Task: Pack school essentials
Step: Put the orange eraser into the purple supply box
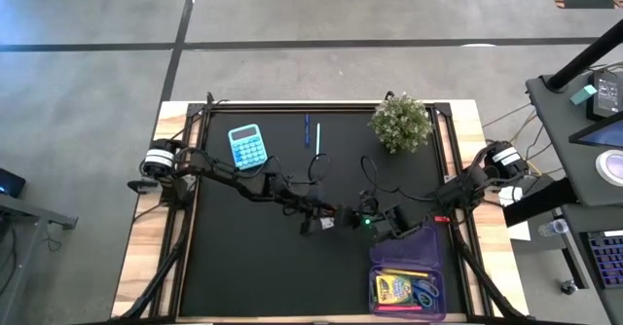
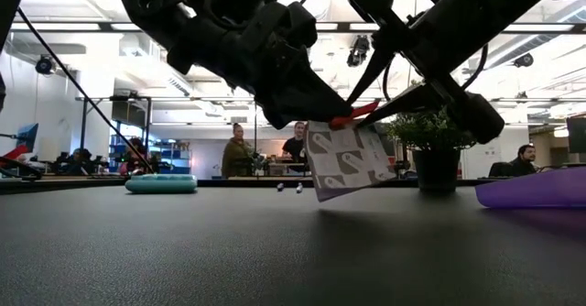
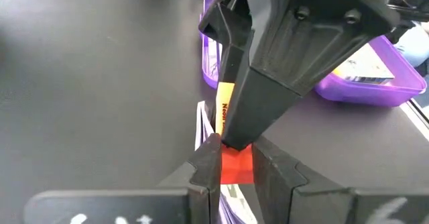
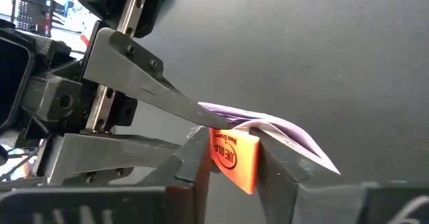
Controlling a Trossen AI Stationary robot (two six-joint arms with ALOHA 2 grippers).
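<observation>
White packet is off the worktop, hanging tilted in mid-air near the centre, both tools on the red eraser at its top at once. Low view shows clear air under its lower corner.

Left tool is clenched on the packet: fingers pinch the red eraser at its open top, white patterned body trailing below. Right tool is clenched on the same red/orange eraser from the opposite side, white sheet bulging over its fingers. Tool tips nearly touching each other.

In the high view the two arms meet just right of worktop centre, packet between them, close to the purple case.

Purple case sits at the front-right of the worktop, lid open. Inside: yellow-green crayon box and blue-handled scissors, side by side.

Still out on the worktop: two pens, blue and green, lying parallel near the back edge; teal calculator left of them; potted plant back-right.

People stand in the room beyond the worktop in the low view.
</observation>
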